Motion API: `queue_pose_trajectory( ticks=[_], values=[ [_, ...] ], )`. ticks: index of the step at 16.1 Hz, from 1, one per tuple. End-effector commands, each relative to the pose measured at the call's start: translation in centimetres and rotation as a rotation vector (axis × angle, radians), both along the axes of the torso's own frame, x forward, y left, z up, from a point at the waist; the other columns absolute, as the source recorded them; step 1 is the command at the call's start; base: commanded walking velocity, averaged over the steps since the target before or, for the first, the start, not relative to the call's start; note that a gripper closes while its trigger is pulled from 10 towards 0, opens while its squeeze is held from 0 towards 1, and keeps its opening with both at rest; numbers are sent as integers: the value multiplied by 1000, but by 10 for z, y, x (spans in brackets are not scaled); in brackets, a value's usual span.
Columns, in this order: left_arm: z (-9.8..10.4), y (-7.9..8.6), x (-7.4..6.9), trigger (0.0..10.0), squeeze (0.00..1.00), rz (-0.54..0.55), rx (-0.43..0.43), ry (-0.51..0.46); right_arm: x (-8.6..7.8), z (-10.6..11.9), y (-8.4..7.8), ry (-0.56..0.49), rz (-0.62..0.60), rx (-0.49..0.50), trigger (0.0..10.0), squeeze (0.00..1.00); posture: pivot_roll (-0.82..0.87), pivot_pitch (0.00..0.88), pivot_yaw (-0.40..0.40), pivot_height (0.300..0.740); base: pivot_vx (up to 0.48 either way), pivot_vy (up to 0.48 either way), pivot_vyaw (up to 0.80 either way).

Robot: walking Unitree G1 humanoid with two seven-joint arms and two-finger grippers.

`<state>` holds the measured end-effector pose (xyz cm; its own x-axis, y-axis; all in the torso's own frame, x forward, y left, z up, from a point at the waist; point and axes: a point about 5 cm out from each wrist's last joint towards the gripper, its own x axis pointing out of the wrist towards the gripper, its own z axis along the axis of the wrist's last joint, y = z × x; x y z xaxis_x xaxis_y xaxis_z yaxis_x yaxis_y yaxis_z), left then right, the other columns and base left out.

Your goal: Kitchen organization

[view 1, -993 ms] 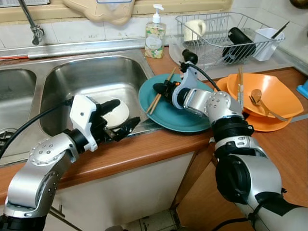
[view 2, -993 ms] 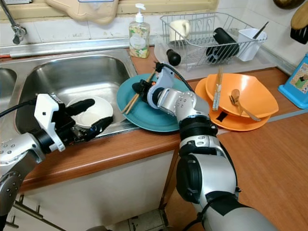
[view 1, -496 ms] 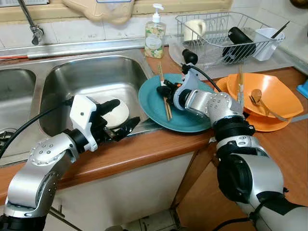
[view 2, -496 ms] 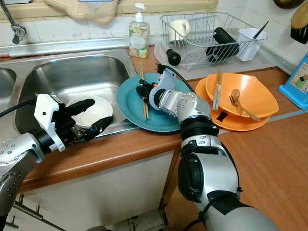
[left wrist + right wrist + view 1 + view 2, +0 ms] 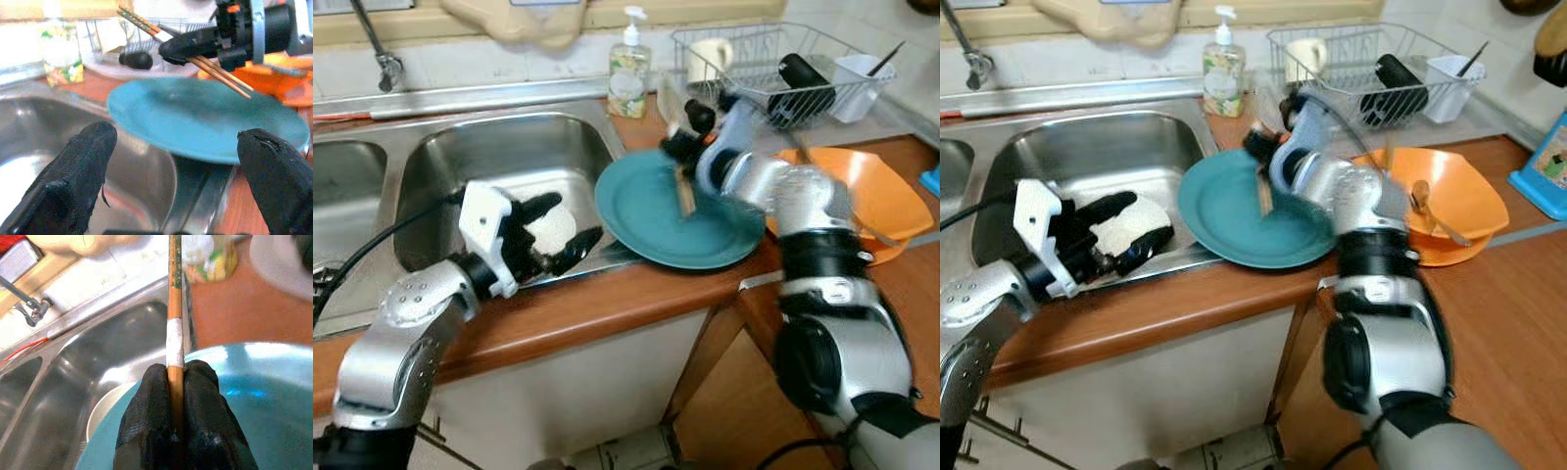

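Right gripper [image 5: 176,382] clamped tight on a pair of wooden chopsticks [image 5: 215,68], held above the teal plate [image 5: 656,220]. Left gripper [image 5: 553,230] spread wide, empty, hovering over the sink's [image 5: 509,157] near edge by a white bowl [image 5: 1131,220].

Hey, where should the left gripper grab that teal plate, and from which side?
Take the teal plate by its rim overhanging the sink, coming in from the sink side. That edge is exposed for the left gripper and its open fingers; the right gripper holds chopsticks above the plate.
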<state>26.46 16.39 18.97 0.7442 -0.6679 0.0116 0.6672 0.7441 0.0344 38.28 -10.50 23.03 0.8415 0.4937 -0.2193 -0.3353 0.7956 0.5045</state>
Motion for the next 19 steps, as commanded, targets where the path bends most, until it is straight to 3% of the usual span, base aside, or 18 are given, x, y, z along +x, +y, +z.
queue_pose_trajectory(
  ticks=[1,3,6,8,12,13,15,17,18,19],
  values=[
    [3,-1,3,10000,0,7,-26,-4,-8,10,0,-64,54,-43,0,0,-82,0,14,740,0,0,0],
    [11,-5,5,10000,0,-3,-109,-16,-30,27,0,-227,151,-82,0,0,-87,0,22,740,0,0,0],
    [25,-18,4,10000,0,-90,-278,-10,-66,22,10,-375,323,-187,0,0,-89,0,32,740,0,0,0],
    [29,-23,3,10000,0,-133,-318,-2,-81,21,16,-449,406,-154,0,0,-89,0,35,740,0,0,0],
    [29,-29,3,10000,0,-176,-433,57,-98,8,24,-464,477,-186,0,0,-92,0,33,740,0,0,0],
    [28,-30,2,10000,1000,-184,-430,63,-101,6,27,-462,492,-195,0,0,-95,0,30,740,0,0,0],
    [27,-32,1,10000,1000,-183,-441,69,-106,3,31,-471,515,-209,0,0,-97,0,29,740,0,0,0],
    [27,-34,-1,10000,0,-184,-454,76,-110,1,36,-478,545,-218,0,0,-97,0,19,740,0,0,0],
    [28,-33,0,10000,0,-164,-477,73,-114,0,40,-485,580,-220,0,0,-91,0,9,740,0,0,0],
    [29,-33,1,4941,0,-156,-507,73,-117,-1,42,-487,601,-219,0,0,-90,0,8,740,0,0,0]
  ],
)
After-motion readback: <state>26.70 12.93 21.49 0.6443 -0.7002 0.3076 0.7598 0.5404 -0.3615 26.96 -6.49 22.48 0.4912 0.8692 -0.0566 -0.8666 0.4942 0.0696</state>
